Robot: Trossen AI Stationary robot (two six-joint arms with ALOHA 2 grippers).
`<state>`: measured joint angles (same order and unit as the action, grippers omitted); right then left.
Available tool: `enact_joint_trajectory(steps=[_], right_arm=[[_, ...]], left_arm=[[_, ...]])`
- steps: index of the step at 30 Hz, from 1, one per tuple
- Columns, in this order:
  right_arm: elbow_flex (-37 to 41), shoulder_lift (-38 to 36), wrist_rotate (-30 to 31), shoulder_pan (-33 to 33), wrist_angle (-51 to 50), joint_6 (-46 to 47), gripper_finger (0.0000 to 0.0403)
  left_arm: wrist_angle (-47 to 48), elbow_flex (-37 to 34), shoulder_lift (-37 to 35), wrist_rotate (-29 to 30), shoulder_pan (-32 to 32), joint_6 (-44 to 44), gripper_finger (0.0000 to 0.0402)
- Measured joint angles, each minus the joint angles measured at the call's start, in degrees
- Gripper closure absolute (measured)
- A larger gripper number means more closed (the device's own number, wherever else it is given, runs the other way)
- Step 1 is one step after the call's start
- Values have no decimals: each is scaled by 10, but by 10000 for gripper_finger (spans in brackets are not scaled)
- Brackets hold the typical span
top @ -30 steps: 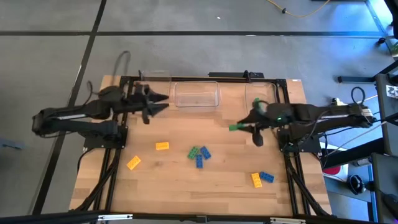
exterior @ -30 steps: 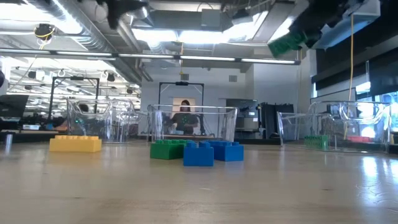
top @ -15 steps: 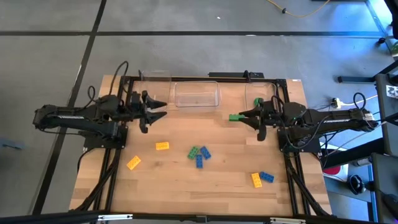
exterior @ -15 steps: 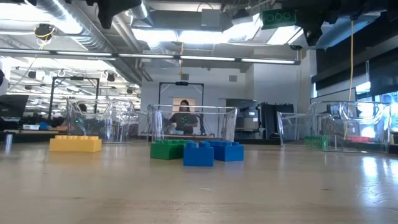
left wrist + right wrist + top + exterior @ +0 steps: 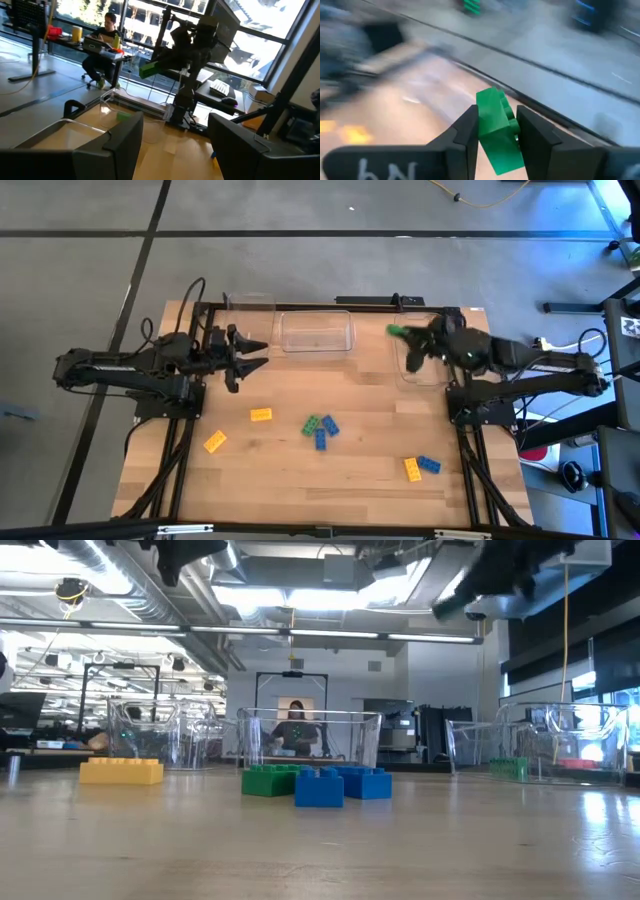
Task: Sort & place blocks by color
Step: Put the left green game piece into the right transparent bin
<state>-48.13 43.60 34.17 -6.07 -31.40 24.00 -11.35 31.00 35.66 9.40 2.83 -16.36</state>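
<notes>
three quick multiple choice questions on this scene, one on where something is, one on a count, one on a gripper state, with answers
1. Where is the green block?
A. on the table by the yellow blocks
B. held in the right gripper
C. held in the left gripper

2. How many yellow blocks lie on the table in the high view?
A. one
B. three
C. five

3. How does the left gripper stand?
A. open, holding nothing
B. shut on a blue block
C. shut on a yellow block

Answers:
1 B: the right wrist view shows it clamped between the fingers.
2 B: one at, one at, one at.
3 A: its fingers are spread with nothing between.
</notes>
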Motion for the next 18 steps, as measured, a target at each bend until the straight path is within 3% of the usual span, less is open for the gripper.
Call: enact_joint_trajectory(steps=[3, 7, 10, 14, 18], right_arm=[[-40, 31, -5, -70, -160, 52, 297], [-24, 71, -109, -165, -262, 70, 297], [20, 103, -176, -218, -244, 43, 297], [75, 141, -235, -259, -130, 25, 297], [99, 186, -248, -283, -67, 33, 297]], left_arm=[[0, 0, 0, 6, 0, 0, 186], [0, 0, 0, 6, 0, 0, 186], [0, 0, 0, 6, 0, 0, 186], [0, 0, 0, 6, 0, 0, 186], [0, 0, 0, 6, 0, 0, 186]])
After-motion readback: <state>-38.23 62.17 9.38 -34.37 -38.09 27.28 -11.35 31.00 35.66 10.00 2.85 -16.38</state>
